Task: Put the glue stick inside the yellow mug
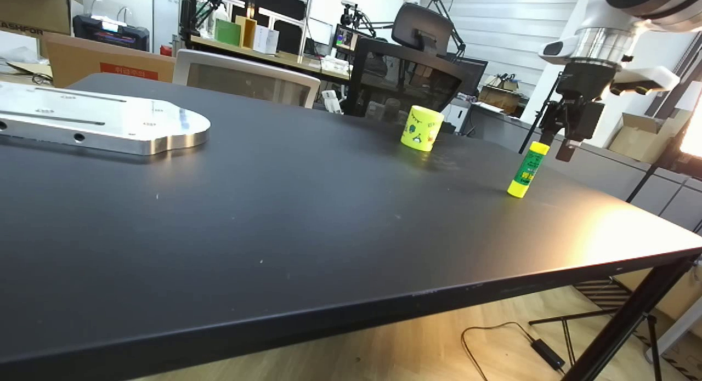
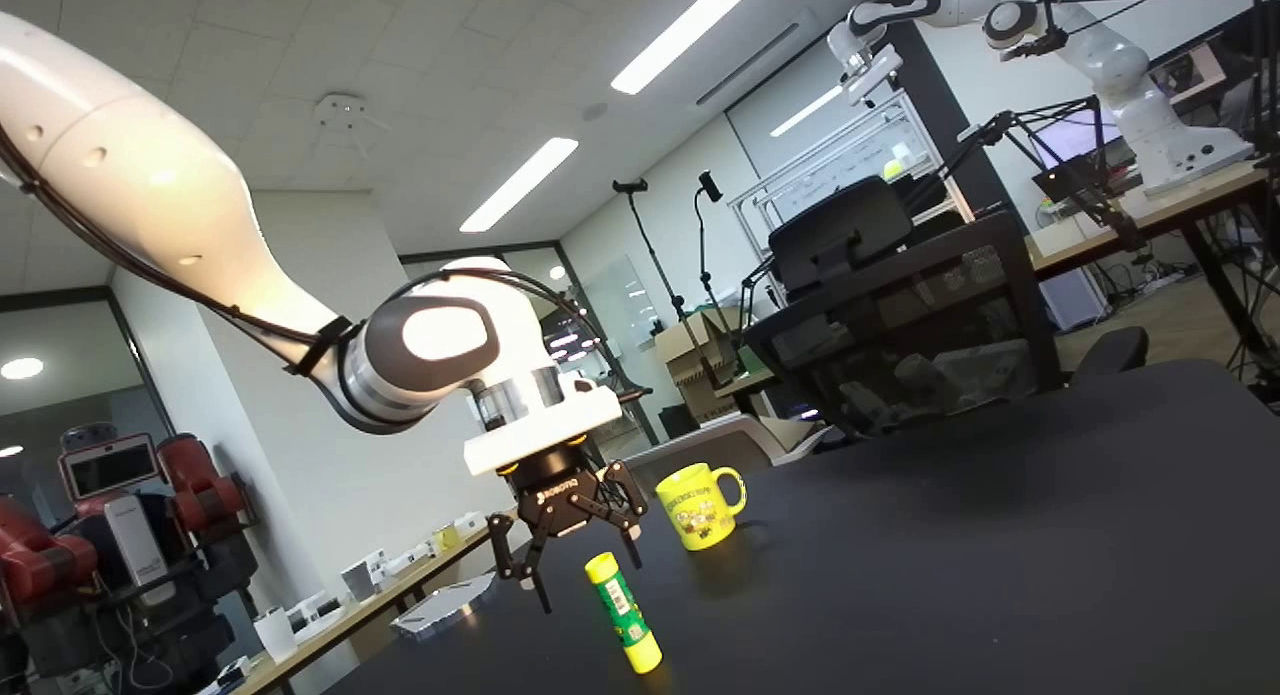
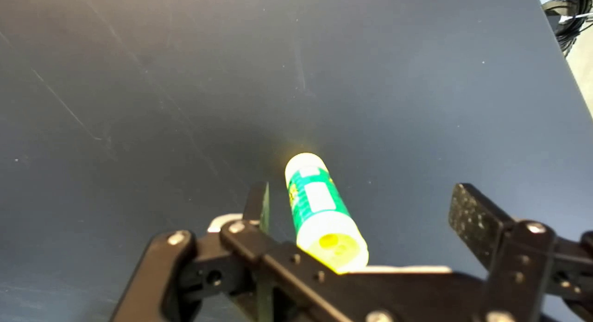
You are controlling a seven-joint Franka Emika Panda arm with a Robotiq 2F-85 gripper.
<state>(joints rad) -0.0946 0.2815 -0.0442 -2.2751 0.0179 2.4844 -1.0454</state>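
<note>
Robot gripper (image 3: 363,208) spread above an upright glue stick (image 2: 624,613)

The gripper hangs over a dark table (image 1: 274,205), its fingers wide apart and grasping nothing. Beneath it the glue stick stands by itself on the table, well apart from the yellow mug (image 2: 697,510), whose handle shows in an exterior view.

The step in hand seems to be lining up for the grasp; the stick is not yet in the mug. In the wrist view it appears between the fingers but closer to one finger (image 3: 257,204) than to the other. The next move probably calls for a slight sideways correction, then lowering until the pads flank the stick, then squeezing. The remaining gap in height is hard to judge.

The stick's long axis is vertical, square to the table; in both exterior views it slants because the whole scene is tilted. One yellow end rests on the table; the other, with a hollow in it, points up. Which is the cap, I cannot tell.
</note>
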